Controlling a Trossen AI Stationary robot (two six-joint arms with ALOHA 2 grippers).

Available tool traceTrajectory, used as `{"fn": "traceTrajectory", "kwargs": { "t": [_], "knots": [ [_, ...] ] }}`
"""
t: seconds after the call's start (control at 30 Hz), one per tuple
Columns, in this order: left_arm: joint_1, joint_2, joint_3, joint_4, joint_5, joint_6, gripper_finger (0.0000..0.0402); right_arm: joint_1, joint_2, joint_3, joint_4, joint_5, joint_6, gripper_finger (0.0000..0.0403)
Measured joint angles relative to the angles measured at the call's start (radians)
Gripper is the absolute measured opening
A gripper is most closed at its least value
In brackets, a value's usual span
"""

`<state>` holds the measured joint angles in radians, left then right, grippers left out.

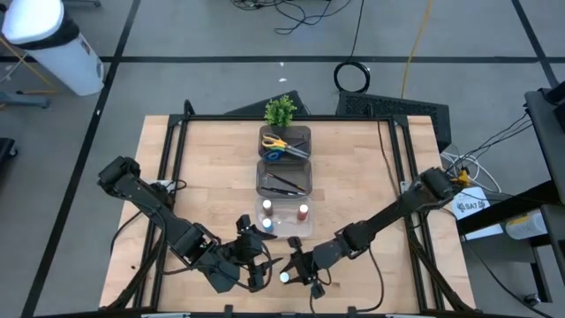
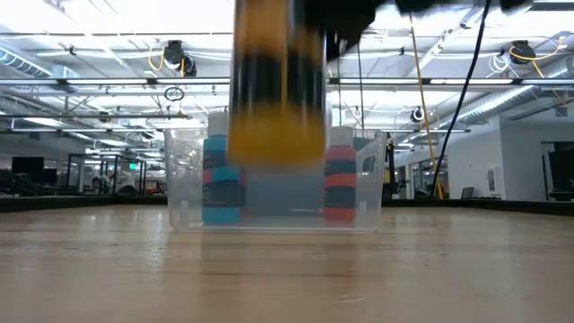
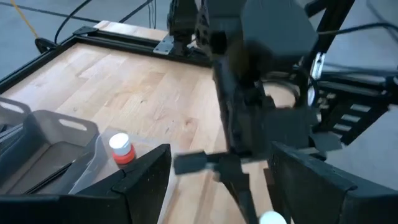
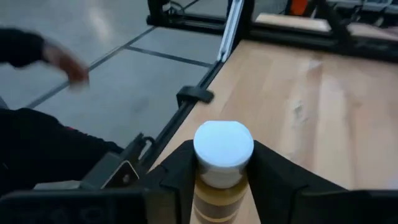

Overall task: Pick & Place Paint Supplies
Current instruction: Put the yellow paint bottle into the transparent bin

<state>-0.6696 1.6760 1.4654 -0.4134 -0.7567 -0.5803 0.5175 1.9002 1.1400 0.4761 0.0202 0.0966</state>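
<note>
A small paint bottle with a brownish-yellow body and white cap [image 4: 224, 146] stands between the fingers of my right gripper [image 1: 290, 276] near the table's front edge, shut on it. In the low view the bottle [image 2: 278, 90] is blurred and off the wood. My left gripper [image 1: 256, 258] hangs open just left of it, holding nothing. The clear bin [image 1: 282, 231] behind holds a red bottle [image 3: 121, 148] and a blue bottle [image 2: 221, 179], both upright on its floor. Scissors [image 1: 284, 146] and thin brushes [image 1: 284, 182] lie in two dark bins farther back. My right gripper pinches the bottle's body just under the white cap [image 4: 214, 186] between its two fingers [image 4: 177, 171]. The fingers come nearly level, slanting in from the table's right side. The bottle stands upright in the hold, lifted clear of the table.
A small green potted plant [image 1: 281, 109] stands behind the farthest bin. The three bins form a row down the table's middle. Bare wood lies left and right of them. A person's blurred hand [image 4: 65, 62] shows beyond the table's edge in the right wrist view.
</note>
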Motion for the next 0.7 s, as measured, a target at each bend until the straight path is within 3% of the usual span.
{"fn": "traceTrajectory", "kwargs": {
  "t": [0.23,0.4,0.5,0.7],
  "knots": [
    [0.016,0.0,0.0,0.082,0.0,0.0,0.0282,-0.005,-0.219,0.0,-0.23,0.017,-0.036,0.0118],
    [0.039,0.0,0.0,0.119,0.0,0.0,0.0282,-0.027,-0.375,-0.003,-0.396,0.133,-0.08,0.0104],
    [0.056,0.0,0.0,0.147,-0.001,0.0,0.0282,-0.05,-0.451,-0.052,-0.408,0.213,-0.082,0.0108],
    [0.094,0.0,0.0,0.165,-0.002,0.0,0.0282,-0.117,-0.522,-0.228,-0.298,0.245,-0.042,0.0114]
  ]
}}
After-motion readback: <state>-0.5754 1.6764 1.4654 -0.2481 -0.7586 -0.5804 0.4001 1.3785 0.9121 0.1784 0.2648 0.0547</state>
